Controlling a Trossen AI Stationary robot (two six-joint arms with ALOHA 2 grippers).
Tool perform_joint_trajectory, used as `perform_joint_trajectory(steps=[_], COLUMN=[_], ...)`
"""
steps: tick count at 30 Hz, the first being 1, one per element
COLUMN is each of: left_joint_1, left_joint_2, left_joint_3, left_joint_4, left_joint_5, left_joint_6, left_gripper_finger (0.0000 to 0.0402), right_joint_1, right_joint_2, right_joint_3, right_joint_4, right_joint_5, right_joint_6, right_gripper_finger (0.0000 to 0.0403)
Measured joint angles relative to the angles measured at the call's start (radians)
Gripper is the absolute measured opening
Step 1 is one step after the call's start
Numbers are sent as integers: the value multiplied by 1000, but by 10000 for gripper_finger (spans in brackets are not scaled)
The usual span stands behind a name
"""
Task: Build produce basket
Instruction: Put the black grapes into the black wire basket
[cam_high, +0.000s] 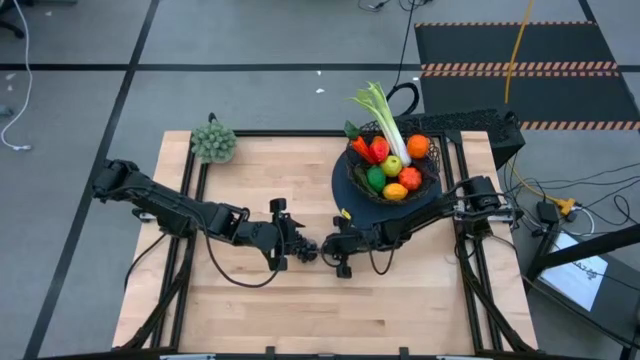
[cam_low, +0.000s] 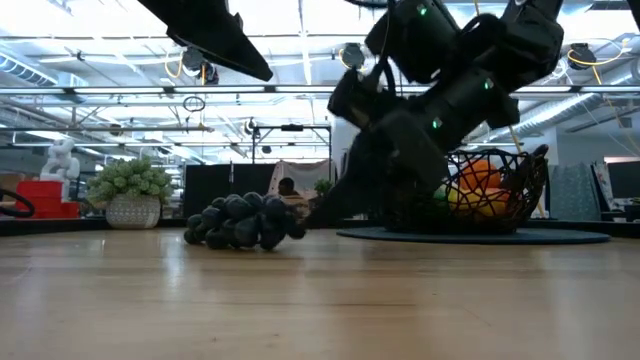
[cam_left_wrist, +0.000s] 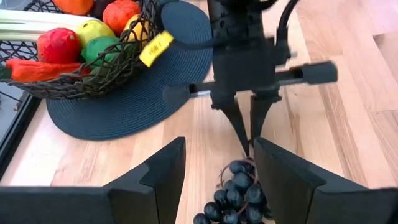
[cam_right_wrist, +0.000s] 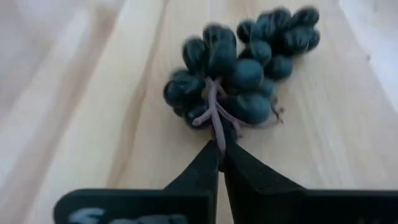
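Observation:
The dark grapes (cam_high: 308, 250) lie on their side on the bare wood in the middle of the table (cam_low: 245, 222). My right gripper (cam_right_wrist: 221, 149) comes in from the table's right and is shut on their stem. My left gripper (cam_left_wrist: 219, 143) comes from the left and is open, well above the bunch (cam_left_wrist: 236, 193), touching nothing that I can see. The black wire basket (cam_high: 395, 165) stands on a round dark disc (cam_left_wrist: 124, 106) toward the far right. It holds a leek, carrot, tomato, lemon, lime, orange and other produce. My right gripper pinches the grapes' thin pinkish stem (cam_right_wrist: 217, 134) between its two fingertips (cam_left_wrist: 247, 140). It comes slanting down from the table's right side, along the stem. The bunch lies on the table beyond the fingertips (cam_low: 245, 222).
A grey-green bushy clump (cam_high: 213, 142) stands at the table's far left corner. A yellow tag (cam_left_wrist: 155, 48) shows near the basket. Bare wood lies along the near side of the table (cam_high: 300, 310) and to the left of the arms.

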Motion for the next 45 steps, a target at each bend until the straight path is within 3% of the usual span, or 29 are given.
perform_joint_trajectory(steps=[30, 45], left_joint_1=[0, 0], left_joint_2=[0, 0], left_joint_3=[0, 0], left_joint_4=[0, 77], left_joint_5=[-1, -2], left_joint_6=[-10, -4], left_gripper_finger=[189, 188], right_joint_1=[51, 57], right_joint_2=[-373, -665], right_joint_3=[-1, -1], right_joint_4=[-13, -81], right_joint_5=[3, 8], right_joint_6=[-100, -242], right_gripper_finger=[1, 1])
